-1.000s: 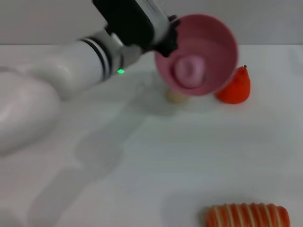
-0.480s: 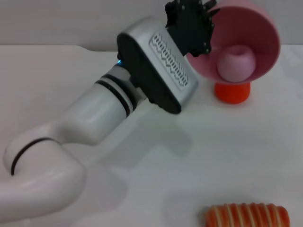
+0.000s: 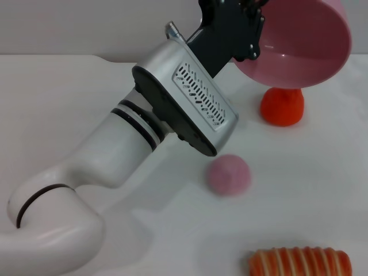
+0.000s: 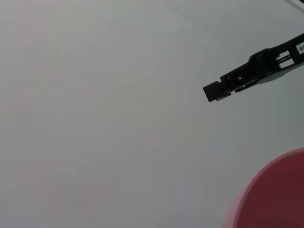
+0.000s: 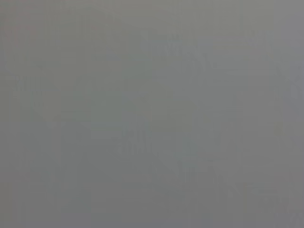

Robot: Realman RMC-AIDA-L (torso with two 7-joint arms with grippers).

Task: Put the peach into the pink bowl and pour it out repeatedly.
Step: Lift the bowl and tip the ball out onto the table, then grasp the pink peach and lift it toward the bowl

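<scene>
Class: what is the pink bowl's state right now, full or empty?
Empty. The pink bowl is held up tilted by the left gripper, its inside bare, while the peach lies on the table below.

glossy white left arm [image 3: 109,155] with black joint rings, silver vented wrist housing, black end effector [image 3: 241,23]

It looks like a robot test bench in a lab, not anyone's home. A plain white tabletop [image 3: 322,190] runs back to a bare grey wall [image 3: 69,26], with nothing domestic around. On it lie only toy props: a small pale-pink rounded toy peach [image 3: 229,175], an orange-red pointed plastic fruit [image 3: 282,107] and an orange-and-cream striped toy bread roll [image 3: 300,263]. A white and black robot arm [image 3: 115,155] reaches across them.
</scene>
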